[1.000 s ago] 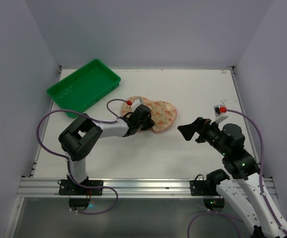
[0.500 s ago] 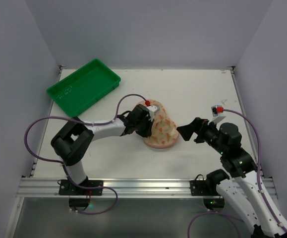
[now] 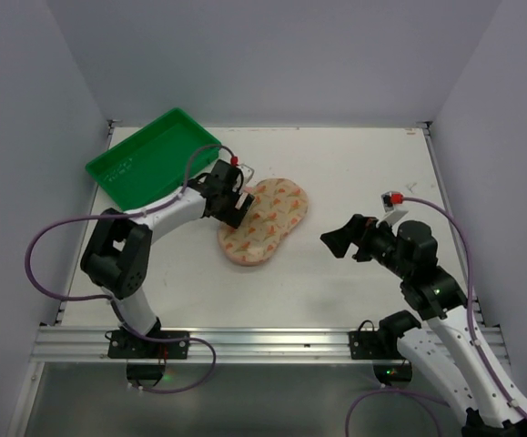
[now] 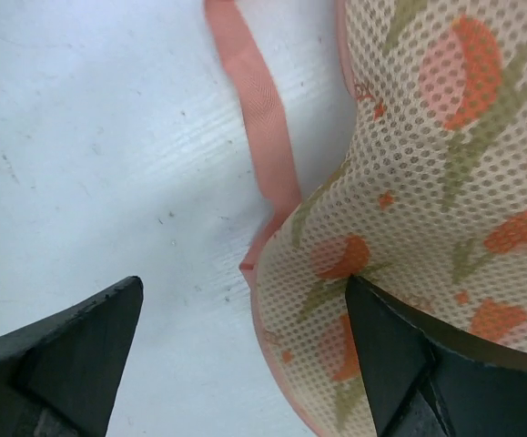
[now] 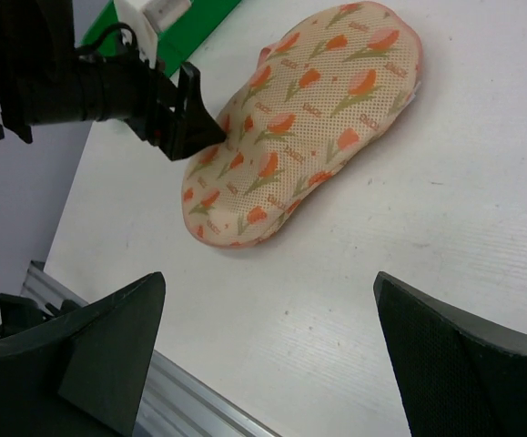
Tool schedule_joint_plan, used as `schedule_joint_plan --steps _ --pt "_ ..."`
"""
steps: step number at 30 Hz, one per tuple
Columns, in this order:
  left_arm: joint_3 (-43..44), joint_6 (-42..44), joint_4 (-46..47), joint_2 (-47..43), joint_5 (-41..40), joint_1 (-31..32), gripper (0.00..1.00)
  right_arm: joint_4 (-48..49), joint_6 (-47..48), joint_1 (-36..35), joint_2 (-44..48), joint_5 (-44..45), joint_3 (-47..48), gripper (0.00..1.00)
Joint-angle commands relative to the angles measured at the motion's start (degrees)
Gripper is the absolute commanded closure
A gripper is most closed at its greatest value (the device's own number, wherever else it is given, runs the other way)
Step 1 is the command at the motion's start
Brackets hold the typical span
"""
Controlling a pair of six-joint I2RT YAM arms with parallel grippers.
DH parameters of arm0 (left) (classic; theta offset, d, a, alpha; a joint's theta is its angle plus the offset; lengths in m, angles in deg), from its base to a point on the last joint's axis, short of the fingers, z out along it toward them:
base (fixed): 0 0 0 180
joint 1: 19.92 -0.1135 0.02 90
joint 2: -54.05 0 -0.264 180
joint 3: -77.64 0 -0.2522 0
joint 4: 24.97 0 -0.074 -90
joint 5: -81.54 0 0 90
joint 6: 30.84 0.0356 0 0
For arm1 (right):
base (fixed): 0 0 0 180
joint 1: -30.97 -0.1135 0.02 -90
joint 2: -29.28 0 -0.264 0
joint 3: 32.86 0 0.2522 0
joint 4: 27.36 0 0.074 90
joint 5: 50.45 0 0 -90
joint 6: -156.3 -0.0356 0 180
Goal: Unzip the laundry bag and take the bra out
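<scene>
The laundry bag [image 3: 265, 223] lies flat and diagonal at mid-table, cream mesh with orange flowers and pink trim. My left gripper [image 3: 236, 202] is at its back-left edge with jaws open. In the left wrist view the bag [image 4: 427, 173] fills the right side and its pink loop [image 4: 265, 109] trails onto the table. The left gripper [image 4: 243, 287] straddles the bag's rim, one finger over the mesh and the other over bare table. My right gripper [image 3: 338, 241] hovers open to the bag's right, and nothing lies between its fingers [image 5: 268, 278]. The bag [image 5: 309, 109] looks zipped. The bra is hidden.
A green tray [image 3: 154, 157] stands at the back left, close behind the left gripper, and also shows in the right wrist view [image 5: 186, 23]. White walls close in three sides. The metal rail [image 3: 245, 341] runs along the near edge.
The left gripper swung the bag round, dragged it back to the left, then opened and let go. The right arm barely shifted.
</scene>
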Motion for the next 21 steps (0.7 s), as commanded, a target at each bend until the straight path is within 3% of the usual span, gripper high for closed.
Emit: schedule_joint_plan --steps 1,5,9,13,21 --pt "3.84 -6.82 0.57 -5.51 -1.64 0.54 0.03 3.28 0.71 0.25 -1.71 -3.01 -0.43 0.01" --pt "0.95 -21.93 0.92 -12.7 0.28 0.54 0.03 5.47 0.27 0.33 -3.82 -4.33 -0.34 0.01" --pt "-10.01 -32.66 5.84 -20.27 3.11 0.54 0.03 7.5 -0.16 0.25 -5.93 -5.92 -0.69 0.01" --pt "-14.69 -36.1 6.73 -25.81 3.28 0.63 0.03 8.38 -0.52 0.16 -7.25 -6.71 -0.87 0.01" --pt "-18.22 -36.38 9.01 -25.74 7.5 0.63 0.03 8.47 -1.13 0.16 -8.49 -5.4 -1.39 0.01"
